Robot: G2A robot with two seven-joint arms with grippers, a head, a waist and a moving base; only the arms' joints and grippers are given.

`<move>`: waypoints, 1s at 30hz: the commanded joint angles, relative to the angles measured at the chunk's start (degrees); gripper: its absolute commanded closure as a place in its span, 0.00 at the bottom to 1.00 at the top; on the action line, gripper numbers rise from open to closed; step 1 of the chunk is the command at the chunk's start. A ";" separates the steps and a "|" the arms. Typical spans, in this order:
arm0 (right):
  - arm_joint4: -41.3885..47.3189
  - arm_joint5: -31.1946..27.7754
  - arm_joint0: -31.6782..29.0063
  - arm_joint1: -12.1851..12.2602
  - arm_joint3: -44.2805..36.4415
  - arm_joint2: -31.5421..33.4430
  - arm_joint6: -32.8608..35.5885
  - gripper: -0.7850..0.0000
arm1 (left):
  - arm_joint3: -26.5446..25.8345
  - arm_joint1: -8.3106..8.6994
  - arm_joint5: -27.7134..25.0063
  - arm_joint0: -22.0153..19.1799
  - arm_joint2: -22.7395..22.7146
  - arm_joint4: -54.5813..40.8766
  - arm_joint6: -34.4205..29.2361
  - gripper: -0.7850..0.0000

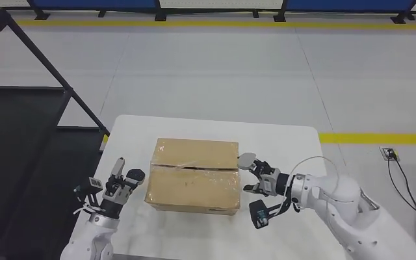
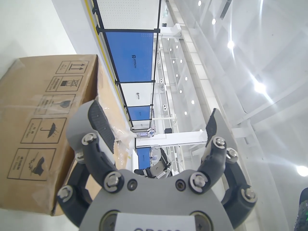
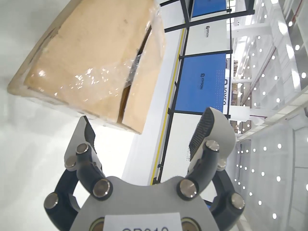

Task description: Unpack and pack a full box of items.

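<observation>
A brown cardboard box [image 1: 193, 175] stands in the middle of the white table [image 1: 286, 143], its top flaps down and held by clear tape, with a narrow slit along the seam. My left gripper [image 1: 125, 173] hovers open beside the box's left end, apart from it; in the left wrist view the box's printed side [image 2: 45, 118] is close to one finger [image 2: 101, 123]. My right gripper [image 1: 250, 174] is open at the box's right end, level with the seam, and the box [image 3: 96, 56] lies just beyond its fingers [image 3: 204, 131].
A dark frame with a slanted black bar [image 1: 52, 71] stands off the table's left side. A cable [image 1: 318, 162] loops over the right arm. Bare tabletop lies behind the box and in front of it.
</observation>
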 commanded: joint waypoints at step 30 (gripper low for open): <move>88.56 -1.81 22.43 -13.66 25.67 -17.69 42.22 0.00 | 1.44 -0.12 -1.22 0.14 -1.29 -1.82 -2.28 0.00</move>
